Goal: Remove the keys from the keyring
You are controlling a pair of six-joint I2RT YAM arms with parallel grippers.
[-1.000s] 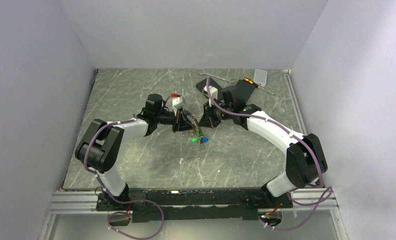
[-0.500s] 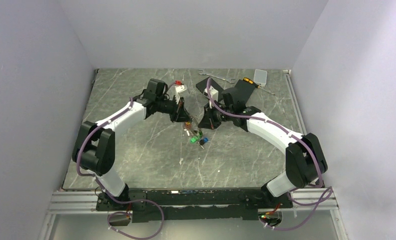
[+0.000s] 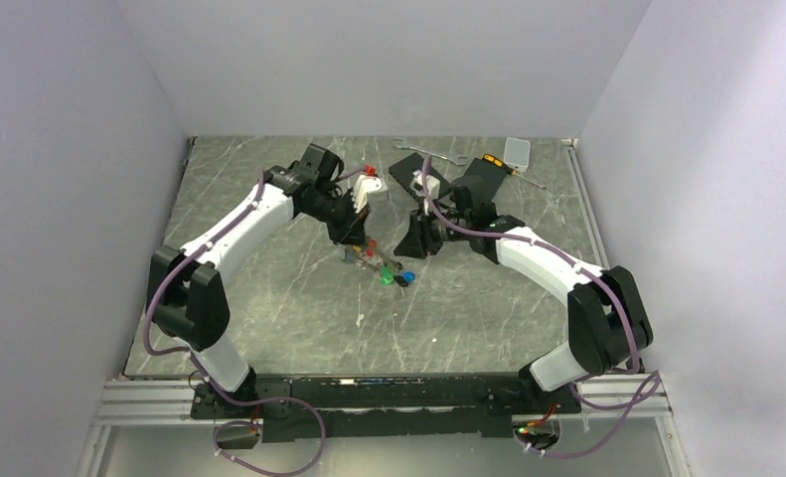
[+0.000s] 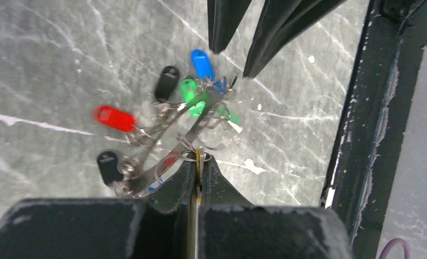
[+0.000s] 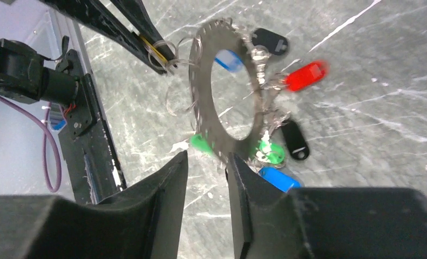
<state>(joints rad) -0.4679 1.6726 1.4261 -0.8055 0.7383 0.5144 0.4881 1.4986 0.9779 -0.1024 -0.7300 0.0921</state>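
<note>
A: Any writing?
B: Pale label windows on the blk heads, too blurred to read.
A: Materials?
B: Keyring (image 5: 200, 86) is a flat grey metal hoop w/ a notched-looking rim. Keys (image 5: 306, 75) have oval plastic heads (red, blue, green, blk) on small wire loops. All mid-table (image 3: 269, 298), btwn the arms.
A: Grippers?
B: Left gripper (image 4: 197, 160) is pressed together on a thin yellow key (image 5: 155, 49). Right gripper (image 5: 207, 156) is spread, w/ the keyring's lower edge by one tip.
A: Views?
B: Left wrist sees the keyring edge-on, right wrist sees it face-on.

No readable text, brand, number or sign in any view, pale insert on the black tag (image 5: 269, 39) among the keys (image 4: 192, 97) too blurred to make out (blank or printed, cannot tell), nothing legible on the desk (image 3: 289, 308).
</note>
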